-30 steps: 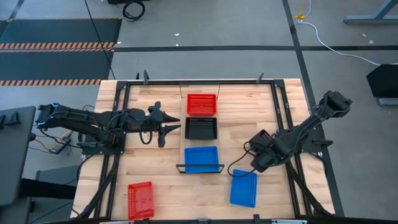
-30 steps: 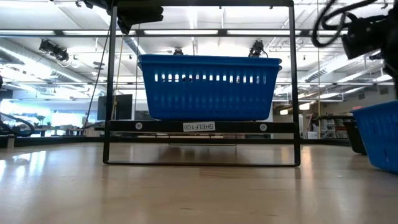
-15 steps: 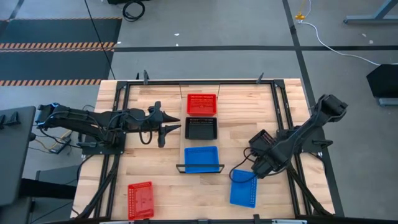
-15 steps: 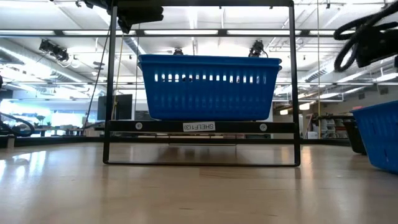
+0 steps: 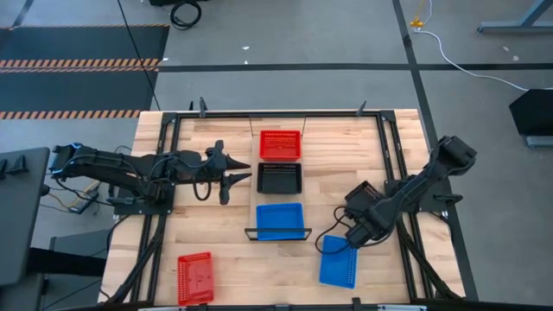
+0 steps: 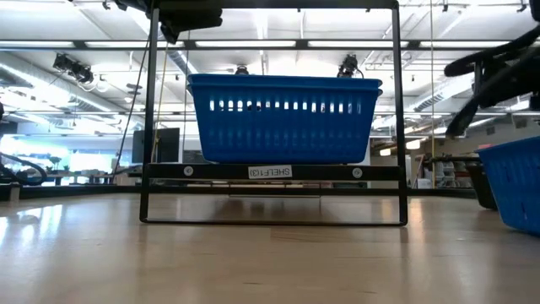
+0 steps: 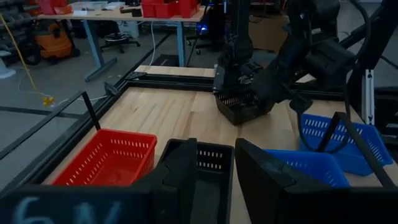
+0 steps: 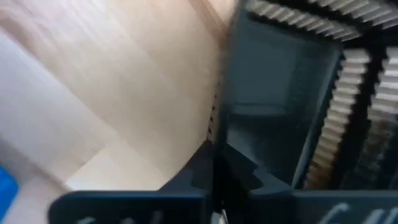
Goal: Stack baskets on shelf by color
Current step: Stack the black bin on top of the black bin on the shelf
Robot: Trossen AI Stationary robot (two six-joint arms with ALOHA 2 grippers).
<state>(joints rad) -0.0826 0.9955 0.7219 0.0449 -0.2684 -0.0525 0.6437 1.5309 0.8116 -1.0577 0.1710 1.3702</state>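
On the shelf point(image 5: 276, 235) stand a red basket point(image 5: 281, 144), a black basket point(image 5: 280, 177) and a blue basket point(image 5: 280, 220) in a row. My left gripper point(image 5: 238, 180) hovers open just left of the shelf with nothing between its fingers point(image 7: 186, 171). Right of the shelf a second black basket point(image 7: 244, 109) stands on the table, mostly under my right arm in the high view. My right gripper point(image 5: 363, 214) points steeply down at it and is shut on it. My right gripper comes from above, pointing steeply down, and has a wall of the black basket point(image 8: 273, 93) between its two fingers. Which side of the basket this is I cannot tell, as the arm covers it. The basket's bottom point(image 7: 239, 121) looks set on the table.
A blue basket point(image 5: 339, 261) lies on the table just near of my right gripper. A red basket point(image 5: 195, 278) lies at the near left. Black metal rails point(image 5: 393, 155) run along both sides of the table top.
My right gripper has sunk toward the table and drifted a little toward the near edge and the blue basket on the table. My left arm has kept still.
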